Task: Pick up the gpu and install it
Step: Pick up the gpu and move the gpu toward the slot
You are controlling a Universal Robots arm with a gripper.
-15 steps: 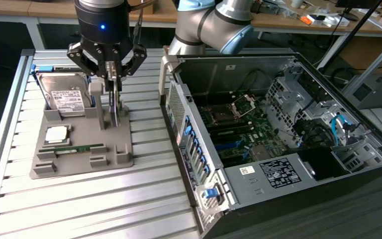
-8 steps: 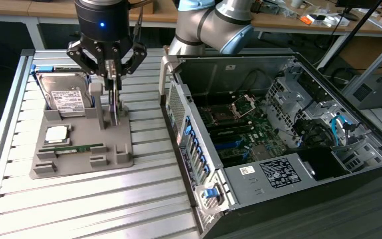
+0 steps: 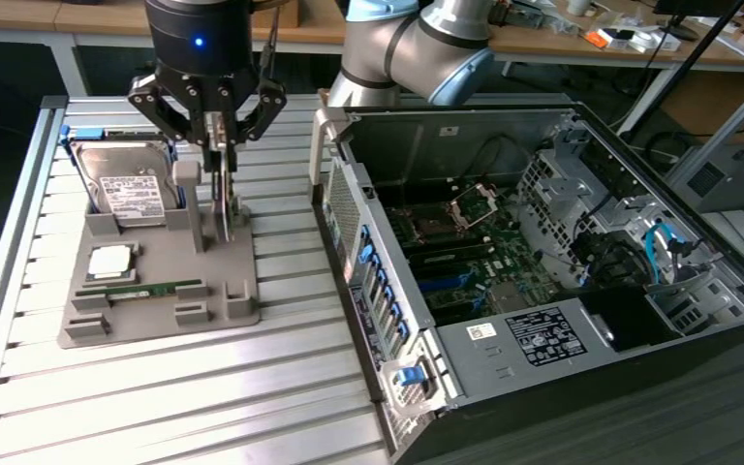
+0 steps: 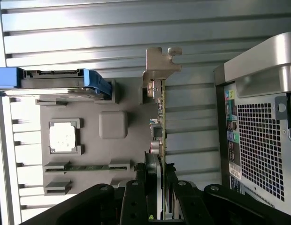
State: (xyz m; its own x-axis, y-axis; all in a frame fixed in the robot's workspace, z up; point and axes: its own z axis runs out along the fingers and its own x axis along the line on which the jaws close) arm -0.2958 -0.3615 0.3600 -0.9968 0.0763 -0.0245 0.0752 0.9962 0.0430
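Grey plastic holder (image 3: 217,300) on the slatted metal counter (image 3: 152,397) carries the gpu (image 3: 225,199), which stands upright on its edge on the holder's side nearer the open computer case (image 3: 476,334). The jaws are pinching the gpu's upper edge, one finger on each face, away from its silver bracket (image 4: 160,65). A hard drive (image 3: 127,184) stands nearby on the same holder.

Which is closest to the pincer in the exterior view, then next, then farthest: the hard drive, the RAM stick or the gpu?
1. gpu, upright on the grey holder, right at the pincer.
2. hard drive, on the exterior view's left.
3. RAM stick, standing on its long edge, nearer the camera.
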